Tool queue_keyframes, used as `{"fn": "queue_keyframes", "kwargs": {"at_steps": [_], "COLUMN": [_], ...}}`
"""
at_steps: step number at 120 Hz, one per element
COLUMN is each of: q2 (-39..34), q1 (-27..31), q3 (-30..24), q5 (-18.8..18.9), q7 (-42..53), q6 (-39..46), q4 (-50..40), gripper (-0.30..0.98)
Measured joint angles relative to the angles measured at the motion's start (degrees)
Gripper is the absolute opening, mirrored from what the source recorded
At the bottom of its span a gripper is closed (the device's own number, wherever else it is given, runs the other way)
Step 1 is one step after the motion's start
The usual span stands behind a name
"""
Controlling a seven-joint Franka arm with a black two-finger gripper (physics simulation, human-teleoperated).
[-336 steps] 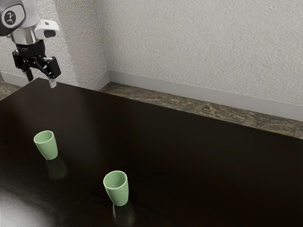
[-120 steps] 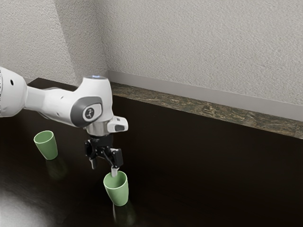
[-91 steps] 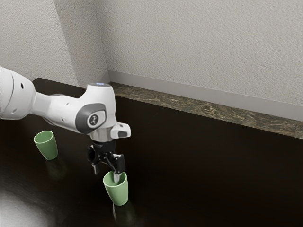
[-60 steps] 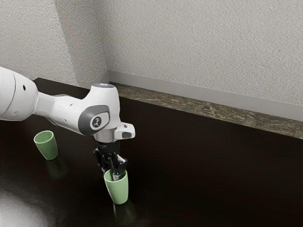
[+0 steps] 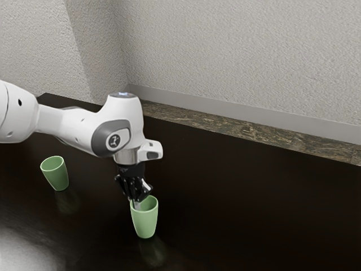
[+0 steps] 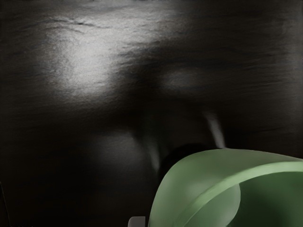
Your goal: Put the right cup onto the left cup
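Green cup [image 5: 145, 221] has gone up, off the black table [image 5: 254, 197] | gripper [image 5: 137, 204] pinches its side, one finger in, one out | other cup [image 5: 57, 175] stands well apart | lift higher, keep it straight, line up the middles, lower slowly
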Motion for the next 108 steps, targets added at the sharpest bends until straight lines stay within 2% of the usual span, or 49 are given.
{"fn": "queue_keyframes", "kwargs": {"at_steps": [27,38,57,88,108], "q2": [-9.8,-15.0,-19.0,-19.8,-16.5], "q1": [-0.2,3.9,10.2,22.5,25.5], "q3": [2.0,2.5,2.5,2.6,5.8], "q5": [0.5,0.7,2.0,5.4,7.8], "q7": [-0.2,-0.1,1.4,7.8,13.6], "q6": [-3.7,-6.8,-10.8,-13.9,-14.0], "q4": [0.4,0.5,0.5,1.4,5.0], "gripper": [-0.09,-0.1,-0.1,-0.1,-0.1]}}
